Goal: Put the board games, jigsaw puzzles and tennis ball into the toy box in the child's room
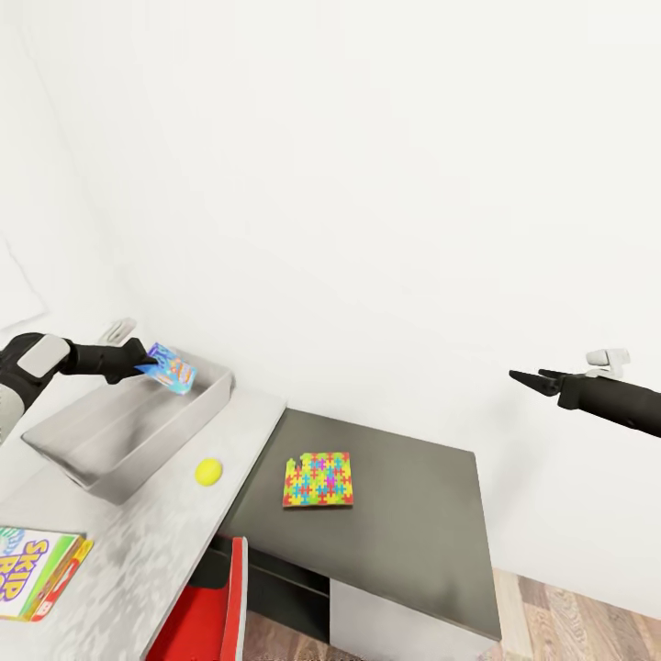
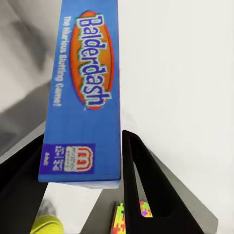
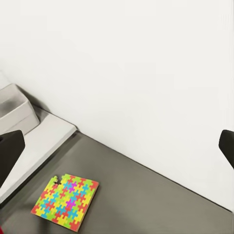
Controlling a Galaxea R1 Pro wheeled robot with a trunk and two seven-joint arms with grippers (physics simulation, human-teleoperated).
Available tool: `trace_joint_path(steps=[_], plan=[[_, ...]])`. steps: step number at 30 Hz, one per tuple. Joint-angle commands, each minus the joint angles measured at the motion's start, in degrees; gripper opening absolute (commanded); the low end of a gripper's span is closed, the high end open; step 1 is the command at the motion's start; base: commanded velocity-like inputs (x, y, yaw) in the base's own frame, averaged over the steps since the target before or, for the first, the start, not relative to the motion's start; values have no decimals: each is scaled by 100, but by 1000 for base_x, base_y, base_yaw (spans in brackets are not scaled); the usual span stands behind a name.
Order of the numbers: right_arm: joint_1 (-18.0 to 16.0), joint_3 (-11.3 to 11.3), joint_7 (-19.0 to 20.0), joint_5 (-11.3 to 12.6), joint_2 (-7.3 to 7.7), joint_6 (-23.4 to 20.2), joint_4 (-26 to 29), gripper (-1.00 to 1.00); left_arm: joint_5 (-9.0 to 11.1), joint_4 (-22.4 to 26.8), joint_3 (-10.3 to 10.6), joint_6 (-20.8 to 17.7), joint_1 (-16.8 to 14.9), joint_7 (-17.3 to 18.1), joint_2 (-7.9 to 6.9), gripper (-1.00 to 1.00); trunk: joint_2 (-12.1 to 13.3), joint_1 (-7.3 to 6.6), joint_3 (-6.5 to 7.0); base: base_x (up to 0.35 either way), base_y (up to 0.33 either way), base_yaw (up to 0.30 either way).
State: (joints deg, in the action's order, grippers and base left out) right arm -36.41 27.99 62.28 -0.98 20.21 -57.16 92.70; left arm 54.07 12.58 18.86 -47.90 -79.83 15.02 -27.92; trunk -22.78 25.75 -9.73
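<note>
1. Green-and-white SKIP BO box (image 1: 37, 571) lies nearest, on the table (image 1: 119, 551) before the toy box (image 1: 128, 427).
2. Yellow tennis ball (image 1: 208, 471) sits just beside the toy box; jigsaw puzzle (image 1: 319, 478) farther off.
3. Left gripper (image 1: 147, 365) clamps the blue board game (image 1: 172, 368) above the toy box: lower it flat, then release.
4. Right gripper (image 1: 525, 376) hangs idle, fingers spread.

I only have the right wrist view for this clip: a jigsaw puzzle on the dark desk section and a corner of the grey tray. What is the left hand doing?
Observer: The left hand is shut on the blue board game and holds it over the toy box.
Reviewer: Which game is that?
Observer: The left wrist view shows "Balderdash" printed on its side.
Reviewer: Is the ball in the box?
Observer: No. The tennis ball lies on the pale table, just outside the toy box.
</note>
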Motion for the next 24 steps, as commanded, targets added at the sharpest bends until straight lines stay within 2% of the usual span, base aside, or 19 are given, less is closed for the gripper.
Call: trace_joint_path(steps=[1, 9, 24], plan=[[-10, 13, 29, -13, 3, -45, 2, 100, -36, 2, 27, -11, -27, 59, 8, -100, -13, 3, -22, 0, 0, 0], [0, 39, 30, -12, 104, -49, 2, 100, -42, 7, 47, -1, -107, 111, 21, -100, -13, 3, -96, 0, 0, 0], [2, 28, 30, -8, 109, -49, 2, 100, -62, 2, 47, 50, -103, 92, 4, -100, -13, 3, -234, 0, 0, 0]])
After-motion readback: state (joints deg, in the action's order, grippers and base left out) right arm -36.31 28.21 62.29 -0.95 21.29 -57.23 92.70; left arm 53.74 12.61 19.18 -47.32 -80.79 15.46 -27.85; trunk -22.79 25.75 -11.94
